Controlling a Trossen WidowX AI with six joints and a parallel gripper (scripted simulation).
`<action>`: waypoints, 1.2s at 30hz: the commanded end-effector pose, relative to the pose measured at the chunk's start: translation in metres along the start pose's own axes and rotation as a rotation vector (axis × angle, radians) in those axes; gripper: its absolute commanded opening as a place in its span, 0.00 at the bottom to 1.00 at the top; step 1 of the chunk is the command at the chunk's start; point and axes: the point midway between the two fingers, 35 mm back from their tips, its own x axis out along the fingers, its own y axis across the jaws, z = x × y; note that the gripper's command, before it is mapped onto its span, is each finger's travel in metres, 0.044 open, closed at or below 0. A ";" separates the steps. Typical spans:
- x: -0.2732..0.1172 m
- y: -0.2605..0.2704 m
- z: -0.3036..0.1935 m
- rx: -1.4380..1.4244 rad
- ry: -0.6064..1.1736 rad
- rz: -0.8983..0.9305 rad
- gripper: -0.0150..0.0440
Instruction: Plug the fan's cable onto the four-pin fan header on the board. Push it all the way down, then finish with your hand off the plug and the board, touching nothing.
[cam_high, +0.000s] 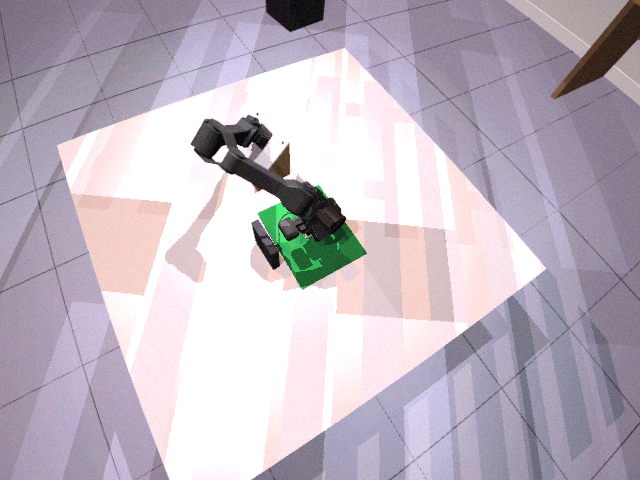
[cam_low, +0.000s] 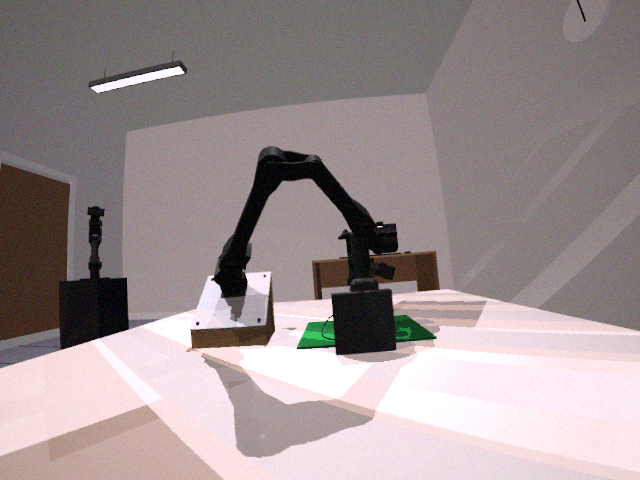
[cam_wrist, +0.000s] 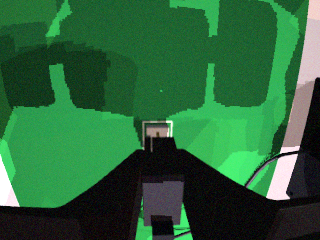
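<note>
The green board (cam_high: 354, 251) (cam_low: 316, 339) (cam_wrist: 90, 145) lies flat on the table. In the wrist view the four-pin fan header (cam_wrist: 157, 122) is a small pale outlined square, with its near part hidden behind the dark plug (cam_wrist: 163, 144). My gripper (cam_wrist: 160, 156) is shut on the plug, with its tips low at the header. How deep the plug sits cannot be told. The fan (cam_high: 266, 245) (cam_low: 364, 321) (cam_wrist: 306, 177) is a black square block standing upright beside the board. Its thin black cable (cam_wrist: 260, 167) curves over the board. In the exterior view the fan hides my fingertips.
The arm's base stands on a sloped white-topped wooden block (cam_high: 282, 163) (cam_low: 230, 338) near the board. The table (cam_high: 232, 361) (cam_low: 491, 413) carries strong light and shadow patches. A black pedestal (cam_low: 93, 312) with another arm and a wooden desk (cam_low: 374, 271) stand beyond the table.
</note>
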 end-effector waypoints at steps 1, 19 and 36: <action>0.001 0.000 -0.003 -0.010 0.003 -0.006 0.25; 0.004 0.000 -0.004 -0.007 0.003 -0.006 0.25; 0.004 0.000 -0.003 -0.007 0.003 -0.006 0.25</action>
